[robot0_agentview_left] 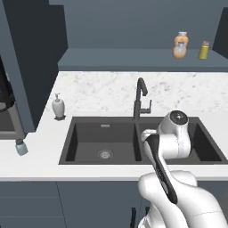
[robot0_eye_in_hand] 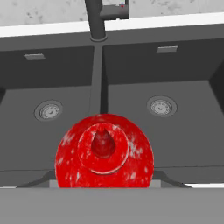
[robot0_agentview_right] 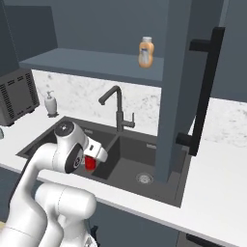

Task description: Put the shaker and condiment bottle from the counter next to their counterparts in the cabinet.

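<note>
The red condiment bottle (robot0_eye_in_hand: 104, 151) is seen from its nozzle end in the hand view, hanging over the divider of the sink. My gripper (robot0_agentview_right: 91, 162) is shut on the condiment bottle (robot0_agentview_right: 90, 164), low above the middle of the sink. The pale blue-green shaker (robot0_agentview_left: 21, 147) stands on the white counter (robot0_agentview_left: 40, 156) at the far left. In the slate-blue cabinet (robot0_agentview_left: 133, 60), the peach-orange bottle (robot0_agentview_left: 180, 45) and the yellow-olive shaker (robot0_agentview_left: 203, 50) stand side by side on the shelf at the right.
A dark double sink (robot0_agentview_left: 102, 138) with a black faucet (robot0_agentview_left: 140, 98) lies below the hand. A white soap dispenser (robot0_agentview_left: 58, 107) stands left of the sink. The open cabinet door (robot0_agentview_right: 176, 87) with a black handle (robot0_agentview_right: 205, 91) hangs right of the faucet. A dark appliance (robot0_agentview_right: 17, 96) sits at the left.
</note>
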Controlling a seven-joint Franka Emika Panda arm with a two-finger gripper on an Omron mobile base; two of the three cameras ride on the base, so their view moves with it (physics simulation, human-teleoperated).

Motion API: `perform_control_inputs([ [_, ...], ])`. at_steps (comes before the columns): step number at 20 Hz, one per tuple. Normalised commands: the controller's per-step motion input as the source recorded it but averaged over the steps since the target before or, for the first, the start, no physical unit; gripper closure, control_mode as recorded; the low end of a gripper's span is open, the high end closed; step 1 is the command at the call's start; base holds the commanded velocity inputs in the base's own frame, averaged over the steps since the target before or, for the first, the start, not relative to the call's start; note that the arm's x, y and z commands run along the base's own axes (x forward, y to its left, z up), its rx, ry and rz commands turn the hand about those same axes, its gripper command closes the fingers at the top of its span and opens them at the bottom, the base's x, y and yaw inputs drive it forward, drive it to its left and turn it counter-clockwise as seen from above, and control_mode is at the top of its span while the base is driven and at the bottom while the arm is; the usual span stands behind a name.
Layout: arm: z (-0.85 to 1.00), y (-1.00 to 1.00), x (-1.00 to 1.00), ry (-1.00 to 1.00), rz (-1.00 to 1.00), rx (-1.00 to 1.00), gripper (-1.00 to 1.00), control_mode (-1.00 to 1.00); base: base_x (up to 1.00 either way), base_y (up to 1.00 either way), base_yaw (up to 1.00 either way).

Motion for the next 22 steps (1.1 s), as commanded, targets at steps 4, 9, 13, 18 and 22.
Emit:
perform_control_inputs([
  [4, 0.11, -0.01, 0.07, -0.07, 0.0, -0.01, 1.0, -1.0, 0.0, 0.0, 0.0],
  [9, 0.3, -0.01, 0.0, -0.08, 0.0, -0.01, 1.0, -1.0, 0.0, 0.0, 0.0],
  [13, 0.48, -0.05, 0.0, -0.05, 0.0, 0.0, 1.0, -1.0, 0.0, 0.0, 0.0],
  [18, 0.59, -0.09, 0.0, -0.01, 0.0, 0.0, 1.0, -1.0, 0.0, 0.0, 0.0],
  [22, 0.66, -0.13, 0.0, -0.02, 0.0, 0.0, 1.0, -1.0, 0.0, 0.0, 0.0],
])
